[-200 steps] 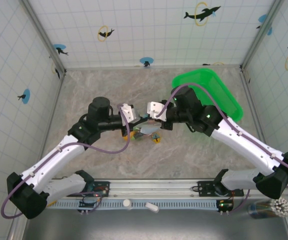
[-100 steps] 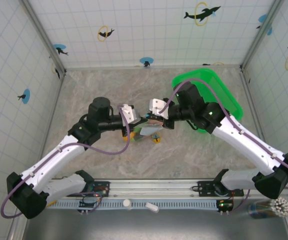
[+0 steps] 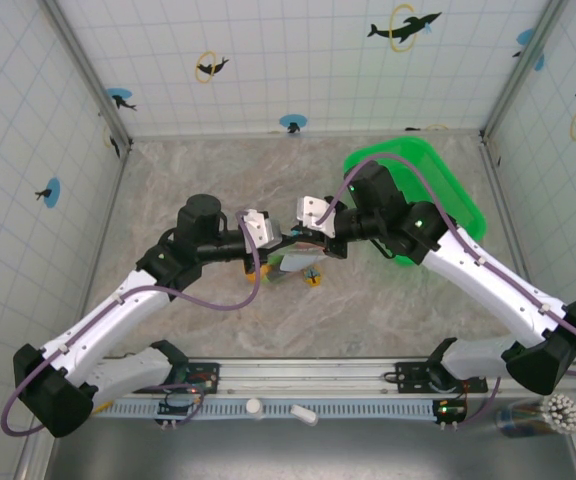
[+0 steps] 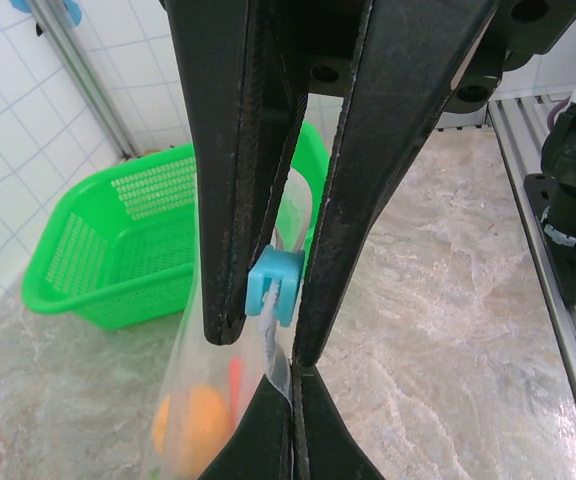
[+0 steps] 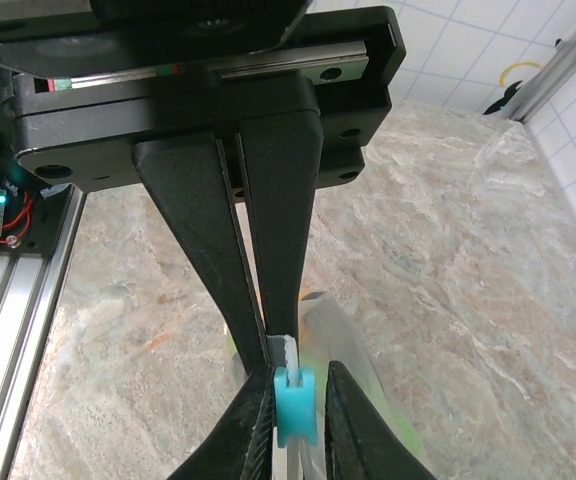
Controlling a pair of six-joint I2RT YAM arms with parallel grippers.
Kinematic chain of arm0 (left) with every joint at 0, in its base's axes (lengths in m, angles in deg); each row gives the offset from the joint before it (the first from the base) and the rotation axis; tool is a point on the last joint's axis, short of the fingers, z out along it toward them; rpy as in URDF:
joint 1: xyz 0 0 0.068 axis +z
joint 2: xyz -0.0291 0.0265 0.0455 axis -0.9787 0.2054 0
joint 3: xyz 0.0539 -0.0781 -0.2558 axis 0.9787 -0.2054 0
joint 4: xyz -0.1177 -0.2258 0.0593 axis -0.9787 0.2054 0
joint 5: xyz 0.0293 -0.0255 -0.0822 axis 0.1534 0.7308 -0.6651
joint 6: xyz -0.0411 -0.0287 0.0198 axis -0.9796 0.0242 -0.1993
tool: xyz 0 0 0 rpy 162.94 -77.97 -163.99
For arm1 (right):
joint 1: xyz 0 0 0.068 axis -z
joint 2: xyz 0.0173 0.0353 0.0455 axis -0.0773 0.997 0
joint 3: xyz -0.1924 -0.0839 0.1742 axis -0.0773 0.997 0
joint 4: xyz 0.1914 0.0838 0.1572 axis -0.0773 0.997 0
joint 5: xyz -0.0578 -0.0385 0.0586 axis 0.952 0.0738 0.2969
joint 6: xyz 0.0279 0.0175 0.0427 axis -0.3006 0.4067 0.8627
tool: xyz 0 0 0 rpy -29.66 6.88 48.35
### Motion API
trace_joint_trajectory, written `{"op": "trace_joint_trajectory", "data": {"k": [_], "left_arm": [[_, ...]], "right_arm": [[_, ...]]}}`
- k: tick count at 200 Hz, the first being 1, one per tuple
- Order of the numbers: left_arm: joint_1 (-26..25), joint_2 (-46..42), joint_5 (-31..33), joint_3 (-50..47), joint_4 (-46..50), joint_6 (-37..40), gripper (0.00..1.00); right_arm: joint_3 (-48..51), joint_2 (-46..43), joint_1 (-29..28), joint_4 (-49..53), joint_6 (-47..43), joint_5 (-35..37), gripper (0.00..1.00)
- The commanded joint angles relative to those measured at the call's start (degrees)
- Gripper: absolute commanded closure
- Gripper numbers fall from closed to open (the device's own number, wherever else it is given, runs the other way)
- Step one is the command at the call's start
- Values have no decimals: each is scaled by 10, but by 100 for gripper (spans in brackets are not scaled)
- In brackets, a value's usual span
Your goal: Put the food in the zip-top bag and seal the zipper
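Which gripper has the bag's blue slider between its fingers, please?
The right gripper: its fingers hold the blue slider; the left gripper pinches bare zipper.

From above I barely see the bag (image 3: 293,263); up close its food (image 4: 196,418) is blurred, cropped at the bottom edge.

- A robotics test cell, not a home: white grid-panel walls (image 3: 268,60) dotted with dolphin stickers (image 3: 403,27) box in a marble-patterned tabletop (image 3: 218,170).
- An aluminium rail (image 3: 308,372) along the near edge carries the arm bases (image 3: 468,358) and exposed circuit boards (image 3: 178,400).
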Motion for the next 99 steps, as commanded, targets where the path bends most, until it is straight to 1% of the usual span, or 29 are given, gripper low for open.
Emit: {"op": "trace_joint_trajectory", "data": {"k": [1, 16, 23, 68, 99], "left_arm": [[-4, 3, -6, 15, 3, 11, 100], [-4, 3, -6, 15, 3, 11, 100], [-4, 3, -5, 14, 3, 11, 100], [-5, 2, -2, 11, 3, 11, 100], [-5, 3, -3, 13, 3, 11, 100]], "right_arm": [[-10, -5, -3, -10, 5, -3, 82], [-6, -8, -3, -13, 4, -2, 86], [-5, -10, -3, -15, 5, -1, 86], [0, -20, 0, -19, 9, 1, 83], [12, -26, 1, -21, 11, 9, 80]]}}
